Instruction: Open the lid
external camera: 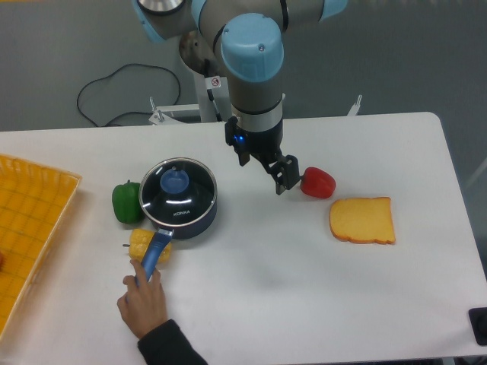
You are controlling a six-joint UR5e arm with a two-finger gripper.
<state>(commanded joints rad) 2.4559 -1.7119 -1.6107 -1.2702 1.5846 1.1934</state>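
Observation:
The lid [177,195] is round dark glass with a metal rim, a light-blue knob and white lettering. It sits closed on the dark-blue saucepan [199,220] at the left-centre of the table. My gripper [264,169] hangs to the right of the pot, above the table, well apart from the lid. Its fingers are open and hold nothing. A human hand [143,300] grips the pot's blue handle [156,252] from the front.
A green pepper [125,202] lies left of the pot and a yellow pepper lies by the handle. A red pepper [317,182] sits just right of my gripper, with a bread slice [363,220] beyond it. A yellow basket [30,228] stands at the left edge.

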